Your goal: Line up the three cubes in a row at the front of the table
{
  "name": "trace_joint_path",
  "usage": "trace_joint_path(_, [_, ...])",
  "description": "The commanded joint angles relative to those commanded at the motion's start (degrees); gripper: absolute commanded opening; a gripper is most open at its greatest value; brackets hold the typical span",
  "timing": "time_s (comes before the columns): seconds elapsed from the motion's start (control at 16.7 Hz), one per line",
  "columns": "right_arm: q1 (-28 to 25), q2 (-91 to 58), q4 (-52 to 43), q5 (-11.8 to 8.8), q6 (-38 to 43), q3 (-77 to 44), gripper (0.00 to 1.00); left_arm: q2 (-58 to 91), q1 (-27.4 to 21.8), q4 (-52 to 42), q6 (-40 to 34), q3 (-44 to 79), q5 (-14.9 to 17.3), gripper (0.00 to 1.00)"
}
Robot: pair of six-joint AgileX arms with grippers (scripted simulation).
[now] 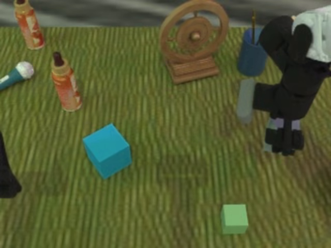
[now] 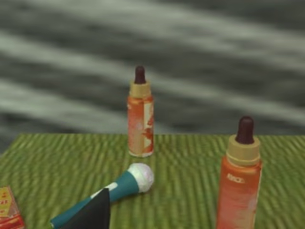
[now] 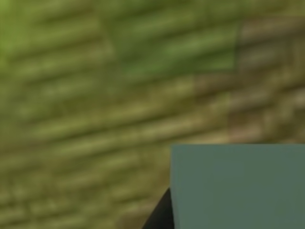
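The large cyan-blue cube [image 1: 107,150] sits tilted on the table [image 1: 170,206], left of the middle. Near the front edge on the right lies the small light green cube [image 1: 234,218]. My right gripper [image 1: 283,144] hangs over the right side of the table, fingers pointing down, shut on the pale grey-blue cube [image 3: 238,186]. That cube fills the right wrist view's corner beside a dark finger [image 3: 159,214]. From above only a sliver of it [image 1: 267,146] shows. My left gripper [image 1: 6,181] is parked at the left edge, open, with one finger [image 2: 95,212] showing.
Two orange dropper bottles [image 1: 66,82] [image 1: 29,23] and a teal microphone [image 1: 15,75] stand at the back left. A wooden wheel on a stand [image 1: 192,39] and a blue pen cup [image 1: 252,54] are at the back. A grey upright shape [image 1: 245,101] is beside the right arm.
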State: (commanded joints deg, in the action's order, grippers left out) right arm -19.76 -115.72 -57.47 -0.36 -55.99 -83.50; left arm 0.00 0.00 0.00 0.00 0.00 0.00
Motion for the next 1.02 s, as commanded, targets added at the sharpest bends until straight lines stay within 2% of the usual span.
trace_joint_path(0.24, [0.12,-0.23,0.11,0.0,0.18,0.12,0.0,0.0,0.0,0.0,0.0,0.0,0.0,1.0])
trace_joint_path(0.36, [-1.95,-0.24,-0.23,0.04,1.33,-0.12,0.0,0.0,0.0,0.0,0.0,0.0,0.0,1.0])
trace_joint_path(0.54, [-8.97,0.02,-1.12,0.13,5.04,-0.61,0.0,0.0,0.0,0.0,0.0,0.0,0.0,1.0])
trace_joint_path(0.84, [-25.05,1.06,-2.95,0.1,13.68,-1.03,0.0,0.0,0.0,0.0,0.0,0.0,0.0,1.0])
trace_joint_path(1.02, [-31.3,2.07,-3.38,0.13,17.75,-1.21,0.0,0.0,0.0,0.0,0.0,0.0,0.0,1.0])
